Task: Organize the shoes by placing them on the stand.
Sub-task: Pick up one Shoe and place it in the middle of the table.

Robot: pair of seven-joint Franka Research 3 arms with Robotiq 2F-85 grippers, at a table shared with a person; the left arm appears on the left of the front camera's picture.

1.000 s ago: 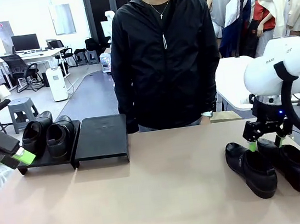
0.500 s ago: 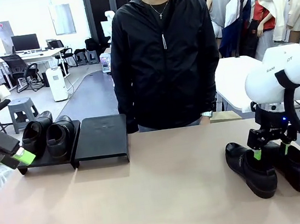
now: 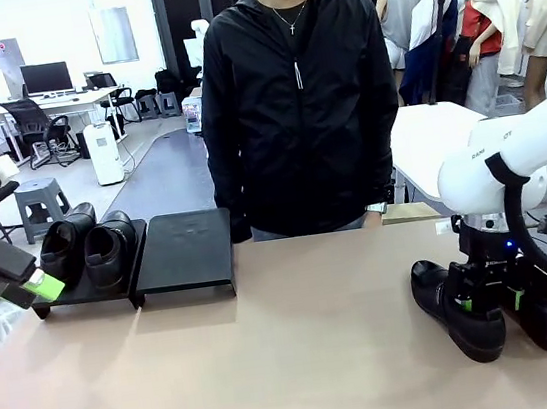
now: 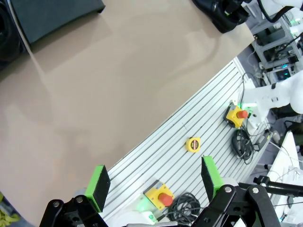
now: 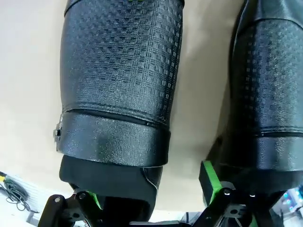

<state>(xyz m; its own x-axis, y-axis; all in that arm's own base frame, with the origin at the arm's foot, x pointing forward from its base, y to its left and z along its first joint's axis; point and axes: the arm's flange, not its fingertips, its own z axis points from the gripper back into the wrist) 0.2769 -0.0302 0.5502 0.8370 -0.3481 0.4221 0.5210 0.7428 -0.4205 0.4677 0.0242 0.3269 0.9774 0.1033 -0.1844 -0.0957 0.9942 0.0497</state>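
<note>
Tabletop [image 3: 275,366], tan, holds two shoes [image 3: 483,336]; office desks [image 3: 28,104] stand beyond.

The shoes [image 5: 118,71] were black leather with a fine embossed grain; the stand [image 3: 183,242] looked matt black, the table [image 3: 275,366] smooth and matt

My right claw [image 5: 150,190] has one finger mostly hidden behind the heel of one shoe [image 5: 120,71]; ahead, both shoes run off the top edge.
</note>
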